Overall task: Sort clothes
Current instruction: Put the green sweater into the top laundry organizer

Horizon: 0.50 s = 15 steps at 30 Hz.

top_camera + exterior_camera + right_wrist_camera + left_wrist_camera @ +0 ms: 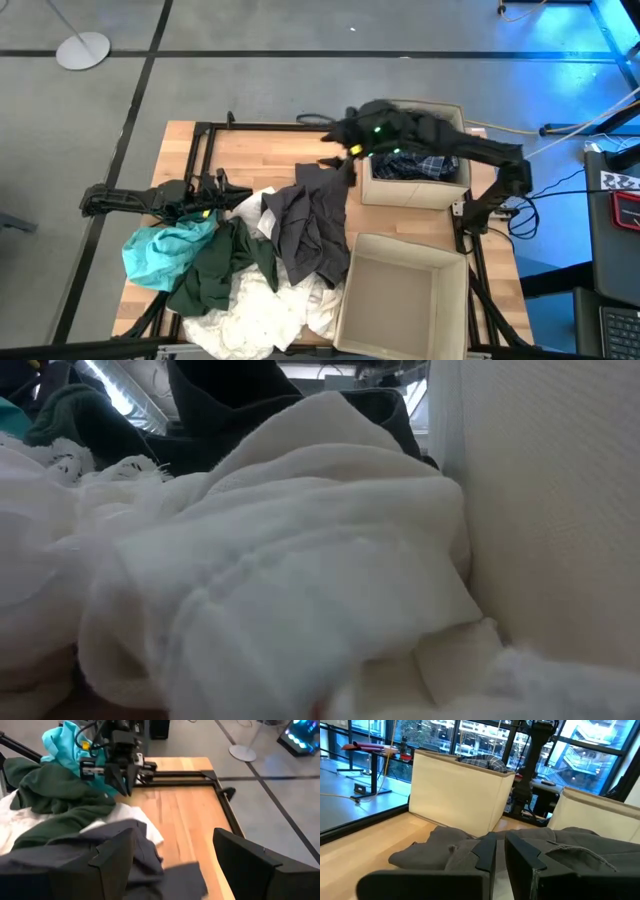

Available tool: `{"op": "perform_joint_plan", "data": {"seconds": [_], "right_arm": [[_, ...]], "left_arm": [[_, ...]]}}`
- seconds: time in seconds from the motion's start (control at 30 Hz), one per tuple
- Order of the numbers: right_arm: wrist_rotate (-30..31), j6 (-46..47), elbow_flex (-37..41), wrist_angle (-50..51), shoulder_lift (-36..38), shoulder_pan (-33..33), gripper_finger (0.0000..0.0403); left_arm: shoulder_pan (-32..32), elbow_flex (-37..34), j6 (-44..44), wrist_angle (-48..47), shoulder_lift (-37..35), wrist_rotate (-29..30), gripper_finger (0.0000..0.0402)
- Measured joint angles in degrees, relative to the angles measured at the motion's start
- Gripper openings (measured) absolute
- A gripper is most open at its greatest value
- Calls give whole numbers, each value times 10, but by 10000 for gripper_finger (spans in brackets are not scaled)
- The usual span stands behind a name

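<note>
white clothes (262, 312) cut off by edge, plaid garment (418, 166) partly hidden

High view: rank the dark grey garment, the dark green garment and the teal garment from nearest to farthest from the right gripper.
1. Dark grey garment: its upper edge lies just beside the right gripper, mid-table.
2. Dark green garment: farther toward the left arm's side, partly on the white clothes.
3. Teal garment: farthest, at the table's left edge by the left gripper.

The wooden counter (250, 150) fills mid-frame; a heap of clothes (250, 260) covers its lower left and centre; one cardboard box (412, 185) sits upper right, holding plaid fabric; another box (400, 295) sits lower right, touching the heap.
</note>
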State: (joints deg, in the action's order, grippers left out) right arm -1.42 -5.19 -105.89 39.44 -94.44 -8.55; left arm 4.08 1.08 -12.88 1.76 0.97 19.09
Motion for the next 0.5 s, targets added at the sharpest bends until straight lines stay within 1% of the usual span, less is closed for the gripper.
{"op": "perform_joint_plan", "data": {"seconds": [0.17, 0.27, 0.4, 0.5], "right_arm": [[23, 5, 0, -53, -39, 22, 273], [19, 5, 0, -72, -59, 34, 273], [4, 6, 0, -100, -82, 53, 273], [4, 2, 0, -113, -92, 69, 273]], "left_arm": [[0, 0, -4, -3, 0, -25, 29], [0, 0, -16, -5, 0, -44, 29], [3, 0, -24, -10, 0, -85, 29], [17, 0, -28, -12, 0, -96, 29]]}}
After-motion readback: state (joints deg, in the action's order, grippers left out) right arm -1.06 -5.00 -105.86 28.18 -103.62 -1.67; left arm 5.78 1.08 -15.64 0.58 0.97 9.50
